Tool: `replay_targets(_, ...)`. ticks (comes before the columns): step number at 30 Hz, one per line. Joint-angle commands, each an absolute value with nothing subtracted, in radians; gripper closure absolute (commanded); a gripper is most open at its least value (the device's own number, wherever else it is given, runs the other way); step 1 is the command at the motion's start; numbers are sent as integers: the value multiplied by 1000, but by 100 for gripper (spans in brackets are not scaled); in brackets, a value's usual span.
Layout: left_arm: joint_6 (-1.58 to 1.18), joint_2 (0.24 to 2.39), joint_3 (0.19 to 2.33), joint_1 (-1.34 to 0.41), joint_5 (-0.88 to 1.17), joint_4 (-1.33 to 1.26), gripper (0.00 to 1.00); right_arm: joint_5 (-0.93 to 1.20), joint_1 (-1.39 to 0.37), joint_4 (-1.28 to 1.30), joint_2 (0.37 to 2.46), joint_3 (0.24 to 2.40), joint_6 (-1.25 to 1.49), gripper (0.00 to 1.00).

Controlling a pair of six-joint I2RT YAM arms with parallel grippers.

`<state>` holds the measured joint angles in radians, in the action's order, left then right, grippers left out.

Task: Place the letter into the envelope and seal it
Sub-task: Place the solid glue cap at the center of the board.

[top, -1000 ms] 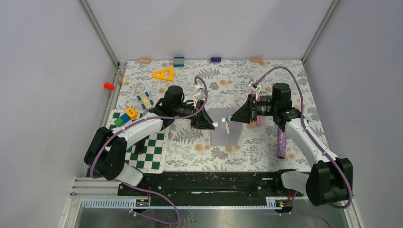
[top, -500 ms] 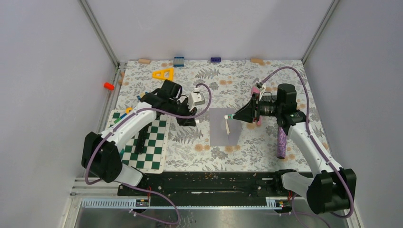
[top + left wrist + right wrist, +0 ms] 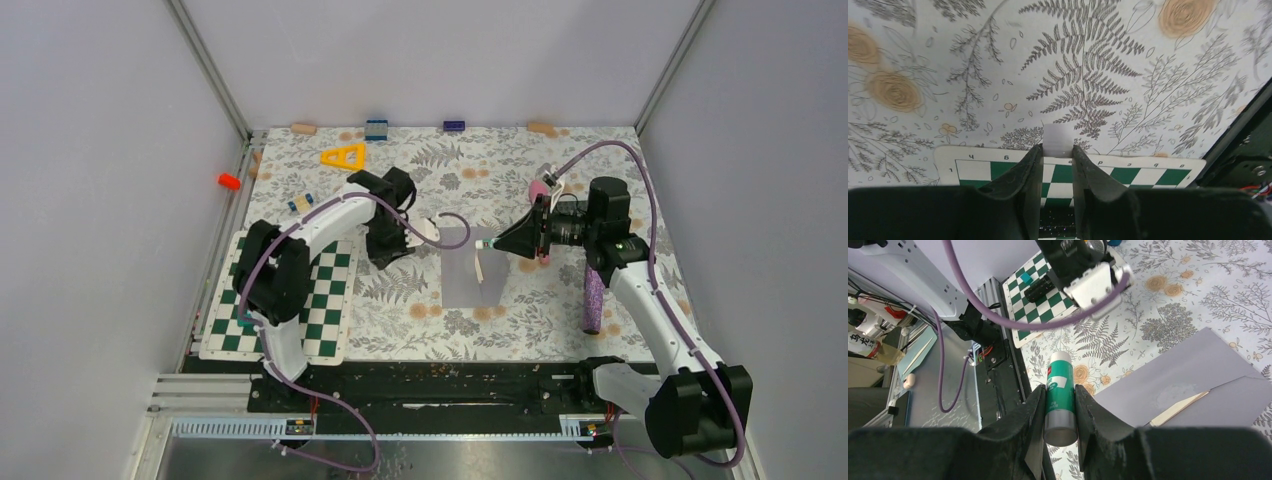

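The left arm has swung away from the envelope (image 3: 470, 272), where its gripper met the right one a second ago, and now folds back over the chessboard (image 3: 325, 325); the right arm has barely shifted. The left gripper (image 3: 1057, 150) is clamped on a small white cap (image 3: 1057, 139), seemingly from the glue stick (image 3: 1058, 372), which the right gripper (image 3: 1060, 390) pinches around its green body, with the stick's tip toward the envelope's upper right edge. The envelope lies flat on the floral table cover (image 3: 560, 170) between the two arms, and the letter (image 3: 1179, 407) is tucked inside, only a tan sliver showing at the mouth. Both sheets look thin, light and limp, likely to slide or buckle under the stick, so the flap is best taken at its pointed tip while the body is pressed down.
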<state>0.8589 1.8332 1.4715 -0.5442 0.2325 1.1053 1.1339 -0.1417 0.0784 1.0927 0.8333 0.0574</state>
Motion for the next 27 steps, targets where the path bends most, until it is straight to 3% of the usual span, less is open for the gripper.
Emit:
replay_targets(1,935,1876,1518,-572,59,1185,84,1138,-122,71,1064,864,43,100)
replay_targets(27,870,2044,1483,-713,-227,1126,86,1164,-104,68,1059,861,48,100)
